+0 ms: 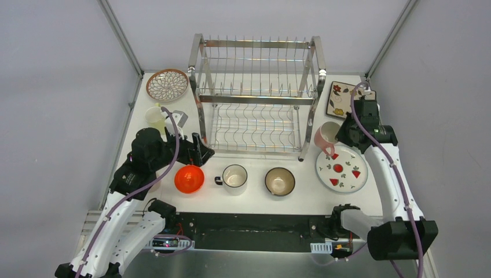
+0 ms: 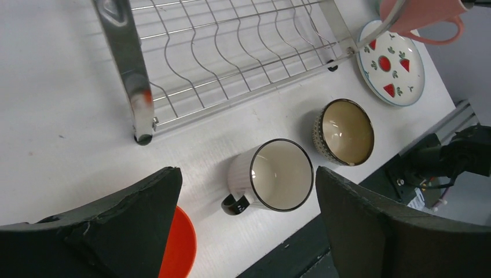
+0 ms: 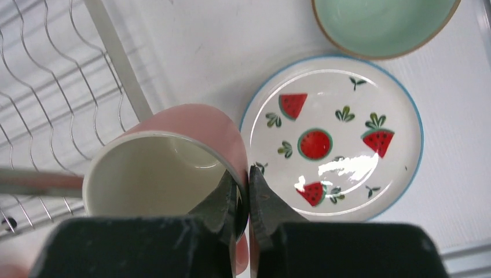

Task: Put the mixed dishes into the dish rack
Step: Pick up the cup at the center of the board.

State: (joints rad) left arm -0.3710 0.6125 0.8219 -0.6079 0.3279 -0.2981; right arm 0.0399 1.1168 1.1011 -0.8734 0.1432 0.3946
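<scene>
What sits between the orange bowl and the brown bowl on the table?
The white mug, apart from the orange bowl and the brown bowl; the top view shows it.

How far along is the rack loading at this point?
Done: nothing; the dish rack holds no dishes. In hand: the right jaws are shut on the pink cup, beside the rack. Remaining: white mug, brown bowl, orange bowl, strawberry plate, petal plate, floral plate, yellow cup, mint bowl.

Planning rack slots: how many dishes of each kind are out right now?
Plates: 3 (petal plate, square plate, fruit plate)
Bowls: 3 (orange bowl, brown bowl, mint bowl)
Cups: 3 (pink cup, yellow cup, white mug)
Total: 9
</scene>
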